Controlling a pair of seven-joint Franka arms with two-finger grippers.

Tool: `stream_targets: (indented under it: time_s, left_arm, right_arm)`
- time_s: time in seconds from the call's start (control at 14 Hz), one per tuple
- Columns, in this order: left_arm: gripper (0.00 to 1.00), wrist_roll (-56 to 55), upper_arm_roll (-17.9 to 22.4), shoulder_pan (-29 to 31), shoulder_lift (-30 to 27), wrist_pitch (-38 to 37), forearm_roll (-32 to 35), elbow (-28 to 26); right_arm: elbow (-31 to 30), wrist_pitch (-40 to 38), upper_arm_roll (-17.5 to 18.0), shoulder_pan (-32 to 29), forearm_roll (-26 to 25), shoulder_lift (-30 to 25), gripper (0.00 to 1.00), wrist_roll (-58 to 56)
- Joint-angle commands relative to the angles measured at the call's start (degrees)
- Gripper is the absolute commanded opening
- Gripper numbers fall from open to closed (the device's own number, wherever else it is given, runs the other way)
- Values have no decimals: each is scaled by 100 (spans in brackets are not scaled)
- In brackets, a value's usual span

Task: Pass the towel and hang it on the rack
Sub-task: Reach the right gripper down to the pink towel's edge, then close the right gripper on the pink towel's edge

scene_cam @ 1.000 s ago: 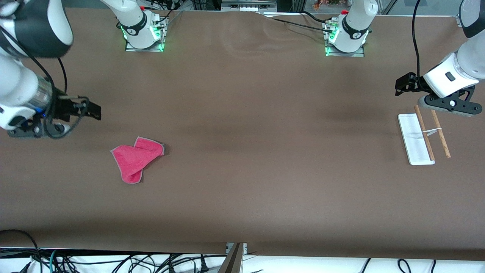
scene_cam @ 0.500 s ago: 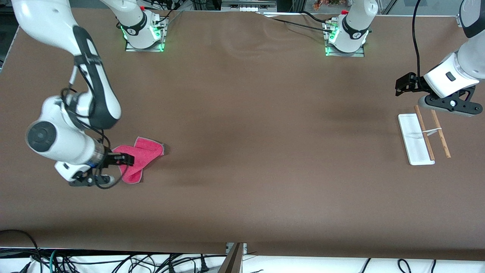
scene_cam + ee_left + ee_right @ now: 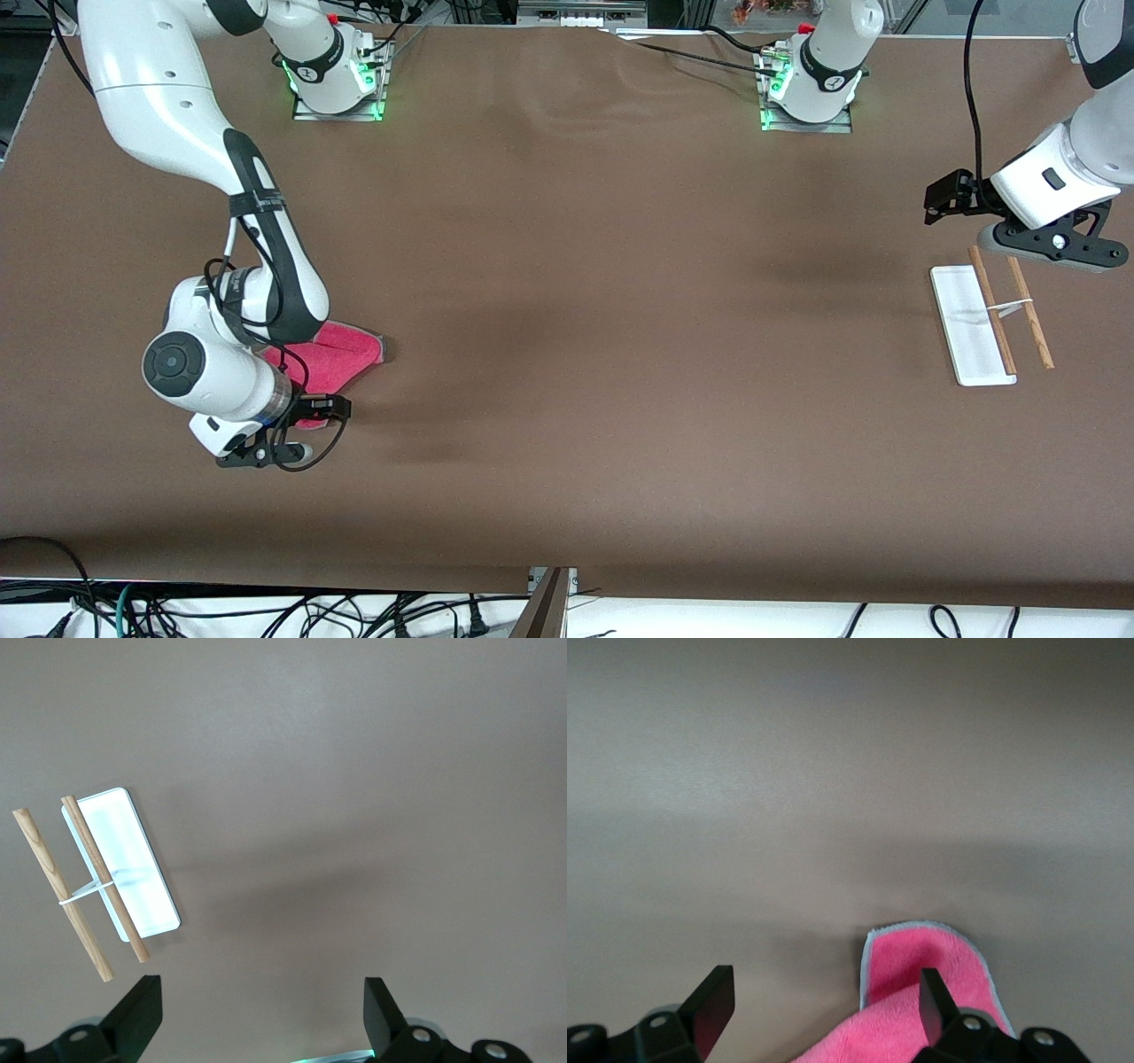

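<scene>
The pink-red towel (image 3: pixel 344 353) lies crumpled on the brown table toward the right arm's end, partly covered by the right arm. My right gripper (image 3: pixel 262 450) is open over the towel's end nearer the front camera. In the right wrist view the towel (image 3: pixel 921 967) reaches between the open fingers, close to one fingertip (image 3: pixel 932 992). The rack (image 3: pixel 972 330), with a white base and two wooden rods, stands toward the left arm's end. My left gripper (image 3: pixel 1051 246) hovers open and empty over the table just by the rack's farther end. The rack (image 3: pixel 124 864) also shows in the left wrist view.
The brown table (image 3: pixel 620 354) is bare between the towel and the rack. The arm bases (image 3: pixel 337 80) stand along the edge farthest from the front camera. Cables hang below the nearest edge.
My right arm has swung in from the table's end and come down over the towel, covering part of it. The left arm and the rack have not moved.
</scene>
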Motion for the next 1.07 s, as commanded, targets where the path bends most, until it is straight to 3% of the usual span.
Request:
stream_targets:
  time_s: [0.0,0.57,1.0]
  left_arm:
    - [100,20,-23,20,84,-154,99,198]
    - [100,20,-14,20,84,-154,99,198]
    - [100,20,-23,20,84,-154,99,198]
  right_arm:
    - [268,177,12,-65,97,309,80,-23]
    - [75,222,3,-92,317,371,60,-23]
    - [-66,275,3,-136,317,380,59,-23]
